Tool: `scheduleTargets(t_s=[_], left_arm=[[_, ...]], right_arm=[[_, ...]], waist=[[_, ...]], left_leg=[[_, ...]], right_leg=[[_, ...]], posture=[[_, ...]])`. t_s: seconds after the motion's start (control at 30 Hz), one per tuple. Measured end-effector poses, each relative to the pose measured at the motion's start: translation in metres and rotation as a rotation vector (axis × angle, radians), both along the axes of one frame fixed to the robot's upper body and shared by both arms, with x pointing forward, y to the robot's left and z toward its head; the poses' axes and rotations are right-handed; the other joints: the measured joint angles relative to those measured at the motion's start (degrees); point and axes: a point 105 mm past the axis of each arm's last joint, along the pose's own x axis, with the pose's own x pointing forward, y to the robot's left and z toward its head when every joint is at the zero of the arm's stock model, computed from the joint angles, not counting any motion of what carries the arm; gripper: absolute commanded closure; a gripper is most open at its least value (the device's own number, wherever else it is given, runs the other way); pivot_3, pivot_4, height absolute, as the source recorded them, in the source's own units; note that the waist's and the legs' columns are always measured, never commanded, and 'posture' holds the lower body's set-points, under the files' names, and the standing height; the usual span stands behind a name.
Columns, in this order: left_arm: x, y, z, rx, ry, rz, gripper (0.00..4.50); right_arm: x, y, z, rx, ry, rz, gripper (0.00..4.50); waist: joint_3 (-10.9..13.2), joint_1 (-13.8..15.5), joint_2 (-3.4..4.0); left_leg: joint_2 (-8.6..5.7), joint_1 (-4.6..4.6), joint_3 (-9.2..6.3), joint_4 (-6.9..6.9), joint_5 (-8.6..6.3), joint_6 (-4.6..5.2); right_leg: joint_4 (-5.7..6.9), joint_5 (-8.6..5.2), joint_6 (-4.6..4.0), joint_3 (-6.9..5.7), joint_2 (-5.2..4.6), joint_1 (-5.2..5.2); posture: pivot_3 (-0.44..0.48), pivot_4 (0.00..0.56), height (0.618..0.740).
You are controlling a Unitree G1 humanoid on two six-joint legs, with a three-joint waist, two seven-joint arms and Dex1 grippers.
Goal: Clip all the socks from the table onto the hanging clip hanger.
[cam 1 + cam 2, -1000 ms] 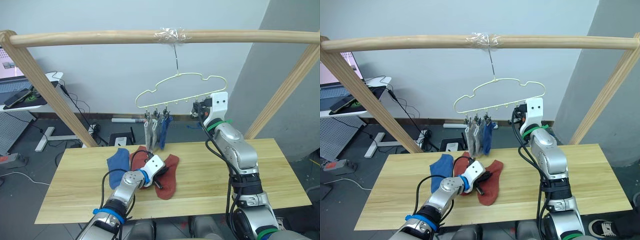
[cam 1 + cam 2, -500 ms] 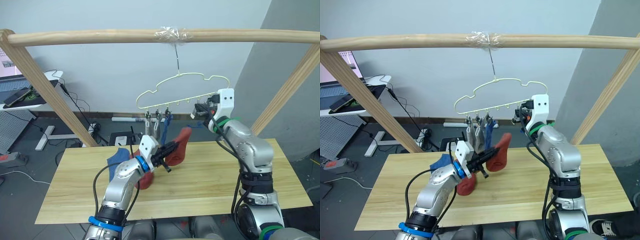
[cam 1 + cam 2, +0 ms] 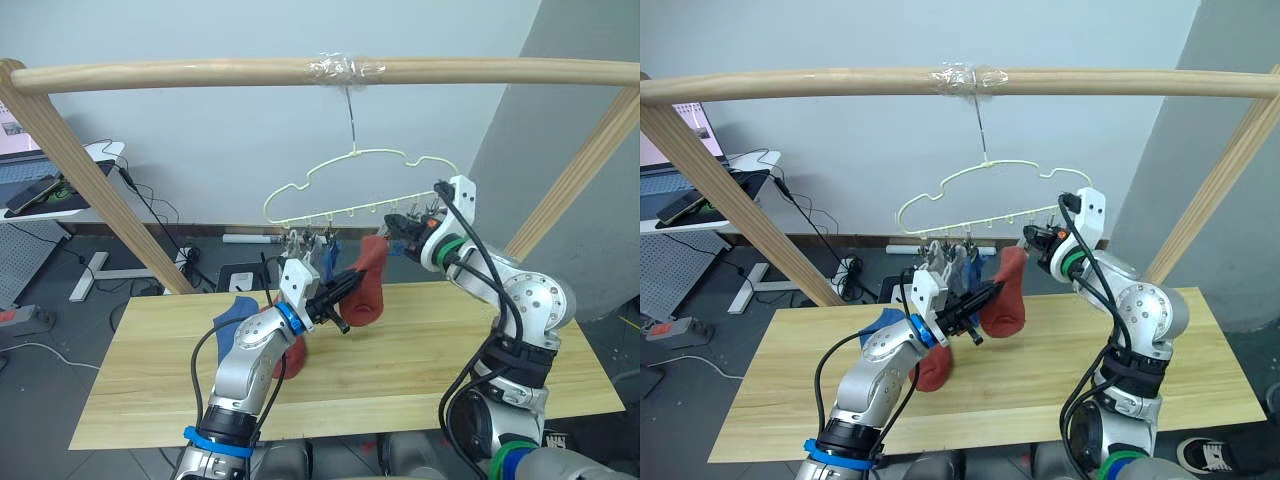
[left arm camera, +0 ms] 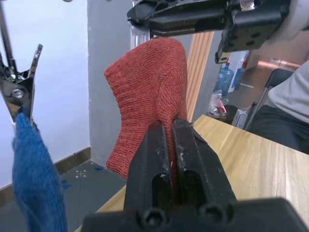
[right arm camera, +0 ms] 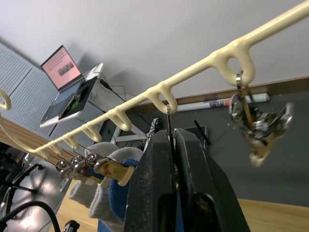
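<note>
My left gripper [image 3: 343, 290] is shut on a rust-red sock [image 3: 368, 285], held up above the table [image 3: 450, 360] just below the clip hanger [image 3: 355, 192]. In the left wrist view the sock [image 4: 149, 87] rises from the closed fingers toward my right gripper [image 4: 193, 19]. My right gripper [image 5: 172, 135] is shut on a metal clip [image 5: 168, 118] of the hanger's bar [image 5: 193, 72]. Two grey socks [image 3: 950, 262] and a blue sock [image 4: 34, 183] hang clipped at the hanger's left. A blue sock [image 3: 232, 310] and another rust-red sock [image 3: 932, 368] lie on the table.
The hanger hooks on a round wooden pole [image 3: 200, 75] held by slanted poles on the left [image 3: 100, 185] and right [image 3: 570, 190]. A free clip [image 5: 256, 123] hangs beside the held one. A desk with a laptop [image 3: 40, 185] stands far left. A person's leg [image 4: 289, 101] shows beyond the table.
My left gripper has lifted the rust-red sock off the table up to the hanger. My right gripper has shifted a little, still on a clip, and the hanger has tilted.
</note>
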Motion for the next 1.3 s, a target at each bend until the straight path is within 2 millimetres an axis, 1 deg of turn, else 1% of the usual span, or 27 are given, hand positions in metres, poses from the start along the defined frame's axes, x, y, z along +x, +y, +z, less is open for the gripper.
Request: scheduleTargets(t_s=[0.17, 0.27, 0.47, 0.63, 0.8, 1.0, 1.3], left_arm=[[-0.005, 0.008, -0.008, 0.028, 0.014, -0.005, 4.47], [-0.003, 0.012, -0.006, 0.030, 0.009, 0.005, 4.47], [0.003, 0.004, 0.001, 0.009, -0.014, -0.004, 4.47], [0.007, -0.004, -0.003, 0.000, 0.003, -0.017, 4.47], [0.011, -0.006, 0.006, -0.003, -0.035, -0.023, 4.47], [0.005, -0.002, -0.002, 0.012, -0.014, -0.038, 4.47], [0.003, -0.003, -0.004, 0.020, -0.003, -0.060, 4.47]], right_arm=[[0.002, -0.005, 0.001, 0.017, 0.015, -0.011, 4.50], [0.002, -0.006, 0.002, 0.027, 0.022, -0.008, 4.50], [0.001, -0.006, 0.002, 0.042, 0.035, 0.002, 4.50], [0.001, -0.004, 0.002, 0.054, 0.045, 0.000, 4.50], [0.000, -0.003, 0.002, 0.074, 0.052, 0.003, 4.50], [0.001, -0.006, 0.003, 0.078, 0.053, -0.016, 4.50], [0.002, -0.005, 0.005, 0.089, 0.055, -0.020, 4.50]], waist=[[0.0, -0.1, 0.02], [0.0, -0.1, 0.02], [0.0, -0.1, 0.02], [0.0, -0.1, 0.03], [0.0, -0.2, 0.05], [0.1, -0.4, 0.09], [0.1, -0.4, 0.11]], left_leg=[[0.01, -0.01, 0.01, -0.01, -0.01, 0.02], [0.01, -0.03, 0.01, -0.01, -0.01, 0.02], [0.01, -0.06, 0.02, -0.01, -0.02, 0.03], [0.01, -0.08, 0.01, -0.01, -0.02, 0.04], [0.01, -0.10, 0.02, -0.01, -0.02, 0.04], [0.01, -0.15, -0.01, -0.02, -0.03, 0.05], [0.01, -0.23, 0.00, -0.01, -0.03, 0.05]], right_leg=[[0.00, 0.00, 0.00, 0.00, 0.00, -0.03], [-0.01, 0.00, 0.00, 0.00, 0.00, -0.02], [-0.04, -0.01, 0.00, 0.00, 0.00, -0.05], [-0.03, 0.00, 0.00, -0.01, 0.01, -0.06], [-0.06, -0.01, 0.01, 0.00, 0.01, -0.07], [-0.06, -0.01, 0.01, -0.02, 0.01, -0.10], [-0.06, -0.01, 0.01, -0.02, 0.01, -0.18]], posture=[[-0.117, 0.107, 0.740], [-0.114, 0.108, 0.740], [-0.119, 0.113, 0.740], [-0.119, 0.113, 0.740], [-0.125, 0.119, 0.740], [-0.125, 0.119, 0.740], [-0.123, 0.117, 0.740]])
